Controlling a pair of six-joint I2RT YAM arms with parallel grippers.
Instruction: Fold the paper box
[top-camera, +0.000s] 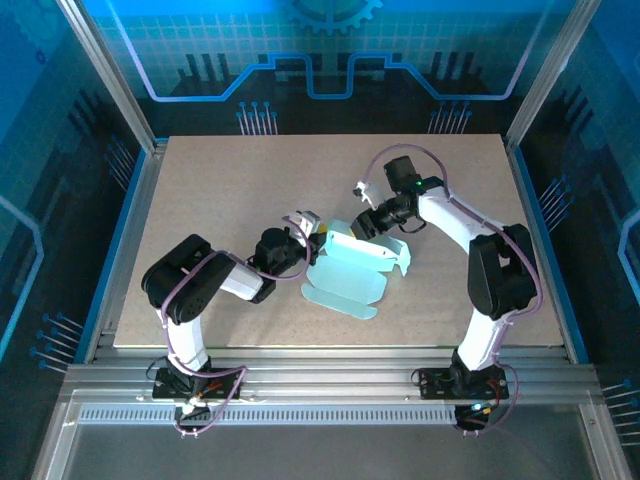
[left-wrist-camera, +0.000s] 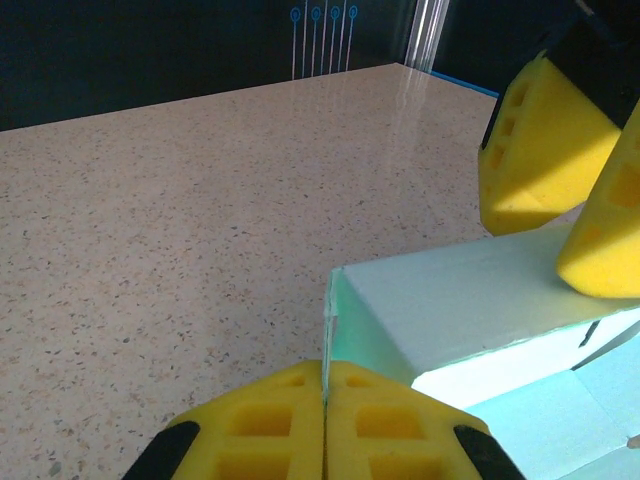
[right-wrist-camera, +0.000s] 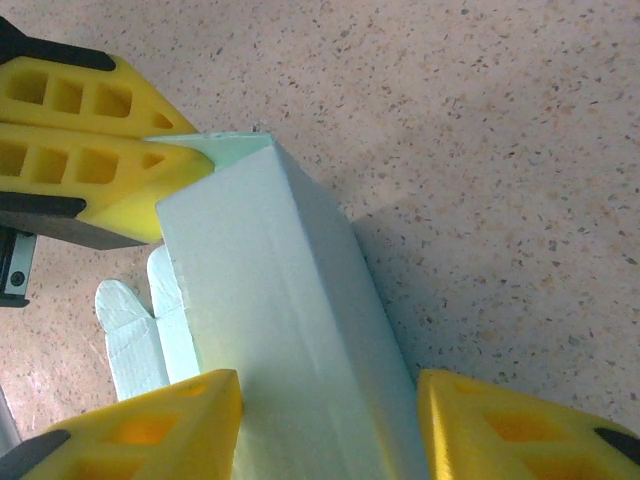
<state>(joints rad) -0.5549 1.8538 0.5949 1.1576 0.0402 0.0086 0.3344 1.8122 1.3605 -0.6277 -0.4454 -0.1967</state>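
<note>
Slippage risk: left gripper (left-wrist-camera: 326, 380) is clamped on a thin corner edge of the paper box (right-wrist-camera: 270, 290), whose raised fold sits between the parted jaws of right gripper (right-wrist-camera: 330, 400), contact unconfirmed, so uneven pull may tear or collapse it.

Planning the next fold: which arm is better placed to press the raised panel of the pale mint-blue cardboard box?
Likely right: the right gripper straddles the raised panel of the pale mint-blue cardboard box, jaws apart; the left gripper is shut on its corner edge.
</note>
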